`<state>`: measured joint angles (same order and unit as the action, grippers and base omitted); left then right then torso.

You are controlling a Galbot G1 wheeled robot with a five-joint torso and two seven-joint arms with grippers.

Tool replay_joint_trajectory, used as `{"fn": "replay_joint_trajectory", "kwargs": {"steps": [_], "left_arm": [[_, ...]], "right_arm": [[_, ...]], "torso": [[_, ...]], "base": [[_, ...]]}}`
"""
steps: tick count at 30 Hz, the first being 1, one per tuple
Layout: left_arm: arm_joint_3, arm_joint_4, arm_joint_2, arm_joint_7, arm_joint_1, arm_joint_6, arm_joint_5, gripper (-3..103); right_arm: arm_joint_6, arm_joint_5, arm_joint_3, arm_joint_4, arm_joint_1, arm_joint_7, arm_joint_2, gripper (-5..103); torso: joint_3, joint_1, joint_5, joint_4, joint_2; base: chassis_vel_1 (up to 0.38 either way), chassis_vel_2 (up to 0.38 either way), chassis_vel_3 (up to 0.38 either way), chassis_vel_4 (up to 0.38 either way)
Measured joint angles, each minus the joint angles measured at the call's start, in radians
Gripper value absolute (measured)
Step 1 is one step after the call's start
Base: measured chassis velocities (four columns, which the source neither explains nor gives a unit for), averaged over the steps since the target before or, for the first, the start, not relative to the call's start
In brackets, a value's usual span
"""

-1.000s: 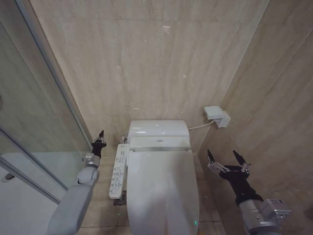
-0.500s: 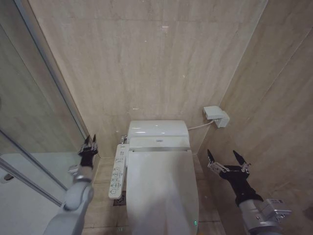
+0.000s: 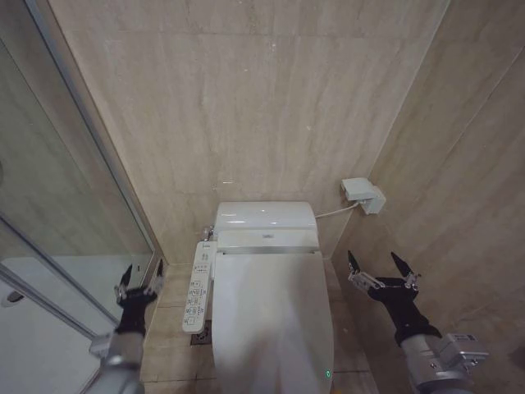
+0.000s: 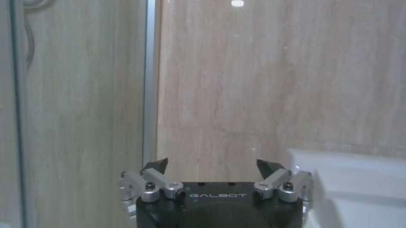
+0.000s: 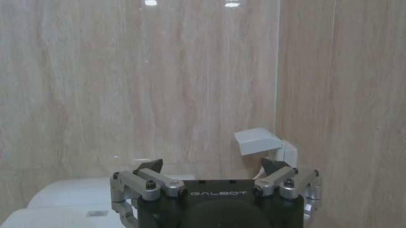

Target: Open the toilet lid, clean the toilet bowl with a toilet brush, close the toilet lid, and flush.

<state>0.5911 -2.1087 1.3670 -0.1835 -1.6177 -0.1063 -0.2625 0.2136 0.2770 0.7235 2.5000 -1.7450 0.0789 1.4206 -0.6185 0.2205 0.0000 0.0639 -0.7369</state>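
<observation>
The white toilet lid (image 3: 275, 316) lies closed over the toilet bowl, which is hidden beneath it. The white side control panel (image 3: 197, 287) runs along the toilet's left side. My left gripper (image 3: 140, 270) hangs open and empty low to the left of that panel, near the glass partition; the left wrist view shows its fingers (image 4: 157, 166) spread before the wall, with the tank's corner (image 4: 355, 185) beside them. My right gripper (image 3: 374, 261) is open and empty to the right of the lid, also seen spread in the right wrist view (image 5: 211, 165). The toilet brush is out of view.
The white tank (image 3: 265, 217) stands against the beige tiled back wall. A white wall box (image 3: 362, 194) with a cable sits on the right wall near the corner. A glass shower partition (image 3: 74, 205) with a metal frame closes off the left side.
My left arm has drawn back from beside the tank toward me, up and to the left, and its fingers now show spread apart. The right arm has not moved.
</observation>
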Motion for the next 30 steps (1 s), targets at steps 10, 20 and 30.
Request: {"fn": "replay_joint_trajectory", "kwargs": {"steps": [10,20,30], "left_arm": [[-0.014,-0.160,0.072,-0.025,-0.156,-0.022,0.133,100],[-0.022,-0.236,0.073,-0.061,-0.225,-0.030,0.186,100],[-0.008,-0.258,-0.003,-0.062,-0.276,-0.024,0.199,100]], "right_arm": [[0.000,0.000,0.000,0.000,0.000,0.000,0.000,100],[0.000,0.000,0.000,0.000,0.000,0.000,0.000,100],[0.000,0.000,0.000,0.000,0.000,0.000,0.000,100]], "torso": [[0.000,0.000,0.0002,0.0001,0.000],[0.000,0.000,0.0000,0.0000,0.000],[0.000,0.000,-0.0001,0.0001,0.000]], "base": [[0.000,0.000,0.000,0.000],[0.000,0.000,0.000,0.000],[0.000,0.000,0.000,0.000]]}}
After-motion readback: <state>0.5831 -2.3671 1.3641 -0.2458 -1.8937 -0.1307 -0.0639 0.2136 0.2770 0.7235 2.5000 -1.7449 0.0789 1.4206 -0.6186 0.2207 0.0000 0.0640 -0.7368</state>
